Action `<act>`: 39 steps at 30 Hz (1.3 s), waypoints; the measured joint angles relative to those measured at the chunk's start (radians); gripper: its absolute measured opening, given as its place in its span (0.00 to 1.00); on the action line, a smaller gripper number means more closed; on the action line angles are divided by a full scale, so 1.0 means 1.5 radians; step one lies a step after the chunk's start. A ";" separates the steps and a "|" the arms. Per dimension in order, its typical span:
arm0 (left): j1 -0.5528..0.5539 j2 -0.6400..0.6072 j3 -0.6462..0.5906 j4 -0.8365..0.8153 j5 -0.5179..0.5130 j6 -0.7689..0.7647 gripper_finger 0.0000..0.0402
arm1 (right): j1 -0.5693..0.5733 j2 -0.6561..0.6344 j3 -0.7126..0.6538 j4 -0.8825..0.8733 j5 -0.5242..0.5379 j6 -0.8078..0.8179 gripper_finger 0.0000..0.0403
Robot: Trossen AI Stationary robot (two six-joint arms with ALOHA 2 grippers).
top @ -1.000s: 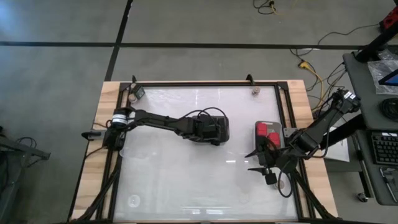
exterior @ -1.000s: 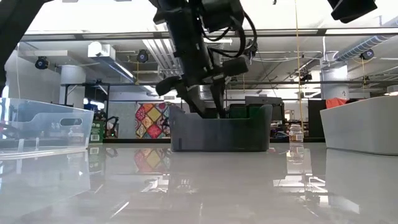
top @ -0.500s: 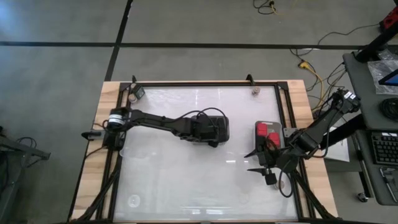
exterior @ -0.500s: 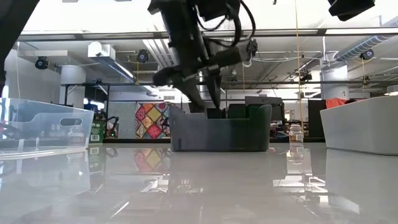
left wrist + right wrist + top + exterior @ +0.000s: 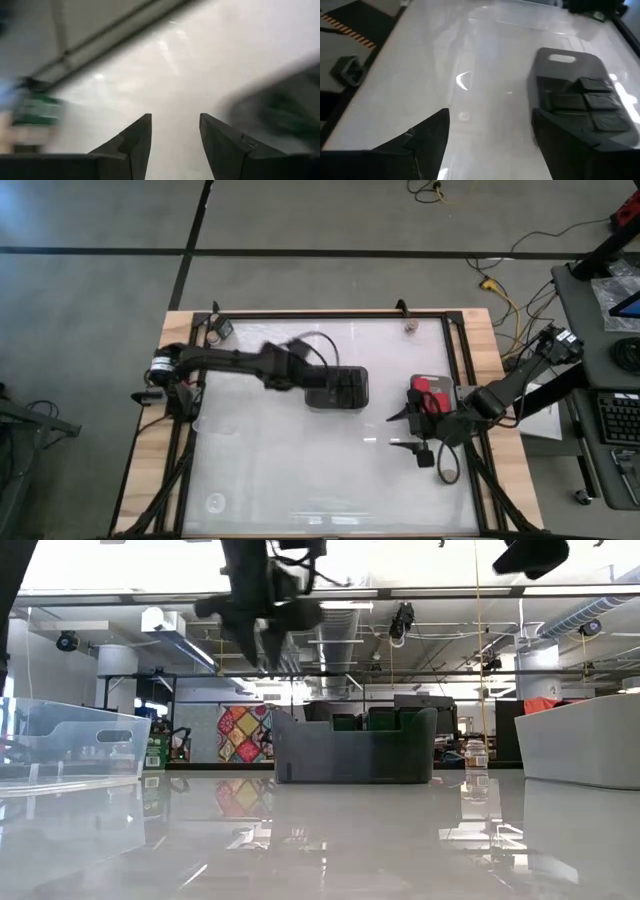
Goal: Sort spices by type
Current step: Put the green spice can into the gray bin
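Observation:
A dark tray [image 5: 340,388] stands mid-table; several dark blocks [image 5: 585,97] lie in it. My left gripper [image 5: 308,380] hangs open above the tray's left end and well clear of it in the low view [image 5: 262,645]. Nothing is between its fingers [image 5: 175,135]. Red blocks [image 5: 430,390] lie in a tray at the table's right side. My right gripper [image 5: 395,432] stands open beside them, above the table, pointing toward the dark tray, with nothing in it [image 5: 490,120]. A small tan-topped jar [image 5: 410,328] stands on the table at the far edge.
A clear tray [image 5: 70,740] stands at the left in the low view and a pale bin [image 5: 580,740] at the right. The glossy table top [image 5: 300,460] lies bare in front of the dark tray. A black frame rail [image 5: 330,315] runs along the far edge.
My left gripper has risen out of the dark tray and drawn back toward the table's left edge, tipping and rolling as it went; its view is blurred by the motion. The tray has stayed where it was.

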 joint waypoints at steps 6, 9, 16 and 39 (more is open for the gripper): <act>0.121 -0.057 -0.069 -0.043 0.006 0.137 0.38 | -0.044 0.000 0.000 -0.001 0.004 0.027 0.74; 0.213 -0.098 -0.128 -0.040 0.018 0.209 0.38 | -0.045 0.000 0.000 -0.001 0.004 0.035 0.76; 0.475 -0.197 -0.254 0.098 0.146 0.389 0.46 | -0.045 0.000 -0.007 0.000 0.073 0.015 0.82; 0.736 -0.046 -0.106 0.046 0.361 0.619 0.74 | -0.118 0.000 -0.007 0.005 0.188 0.012 0.91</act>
